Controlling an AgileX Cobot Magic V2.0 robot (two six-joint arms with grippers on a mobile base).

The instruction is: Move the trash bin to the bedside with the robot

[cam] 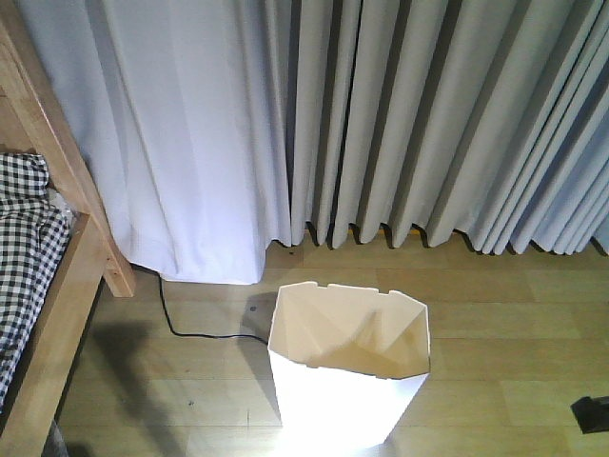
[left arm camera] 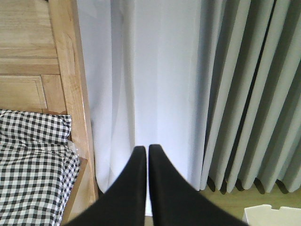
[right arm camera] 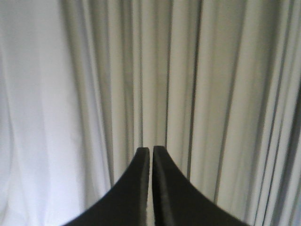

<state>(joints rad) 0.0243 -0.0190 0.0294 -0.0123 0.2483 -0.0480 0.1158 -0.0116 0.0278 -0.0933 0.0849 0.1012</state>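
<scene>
Nearest the front camera, a white bin (cam: 347,367) stands upright on the wood floor (cam: 495,333), low in the middle of the view, its faceted rim open and its cream inside showing. The bin is near the bed (cam: 57,286) at the left edge but apart from it, with bare floor between them. A black cable (cam: 186,328) runs across that floor from beside the bed's slanted post toward the bin. A small dark object (cam: 592,414) sits at the right edge, too cropped to identify. The bed's light wooden frame carries black-and-white checked bedding (cam: 24,238). Behind everything hangs a pale pleated curtain (cam: 381,114), reaching the floor. In the left wrist view, the left gripper (left arm camera: 146,149) has its two black fingers pressed together, holding nothing — it points at the curtain, with the bed to its left and a corner of the bin at lower right. In the right wrist view, the right gripper (right arm camera: 151,150) is likewise closed and empty, facing only curtain.
</scene>
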